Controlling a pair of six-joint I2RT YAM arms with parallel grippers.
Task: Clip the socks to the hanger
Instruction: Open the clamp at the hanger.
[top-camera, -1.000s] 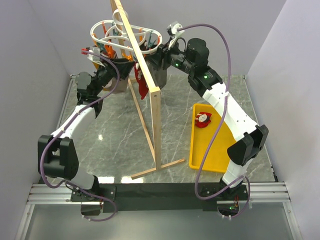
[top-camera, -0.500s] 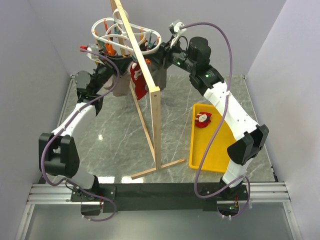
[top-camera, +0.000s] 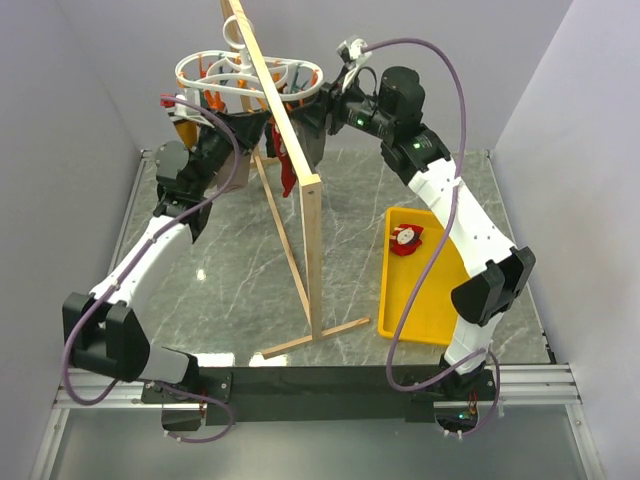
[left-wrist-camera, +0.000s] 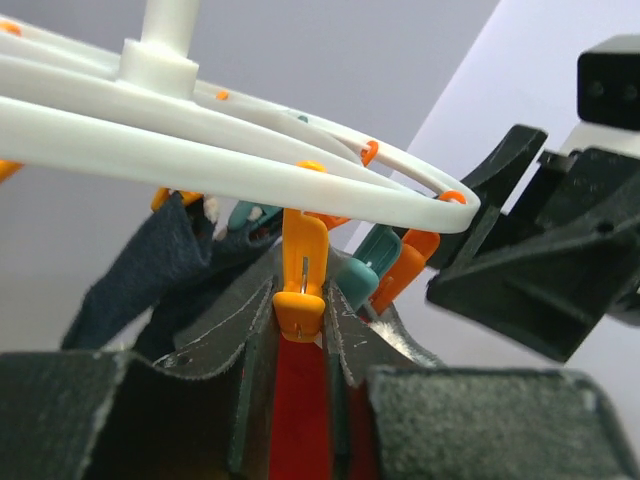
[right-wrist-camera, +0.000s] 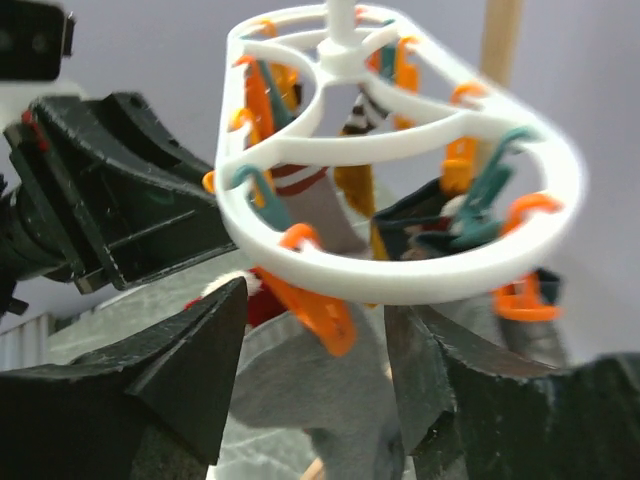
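Note:
The white hanger (top-camera: 247, 68) with orange and teal clips hangs from the wooden rack at the back. My left gripper (top-camera: 252, 125) is raised under its ring and shut on a red sock (left-wrist-camera: 298, 400). The fingertips sit on either side of an orange clip (left-wrist-camera: 300, 295), with the sock's top edge at the clip's mouth. The sock hangs down beside the rack (top-camera: 287, 168). My right gripper (right-wrist-camera: 315, 330) is open from the other side, its jaws apart around another orange clip (right-wrist-camera: 325, 312) on the ring (right-wrist-camera: 400, 285). The second red sock (top-camera: 405, 238) lies in the yellow tray.
The tall wooden rack (top-camera: 312, 250) stands mid-table with its foot towards me. A yellow tray (top-camera: 386, 290) lies at the right. Grey (right-wrist-camera: 300, 400), dark blue (left-wrist-camera: 150, 270) and mustard striped (right-wrist-camera: 355, 185) socks hang from other clips. Walls close in on both sides.
My left arm has risen a little and its gripper has closed on the red sock under the hanger's ring. The hanger has swung slightly. My right gripper has moved a little higher.

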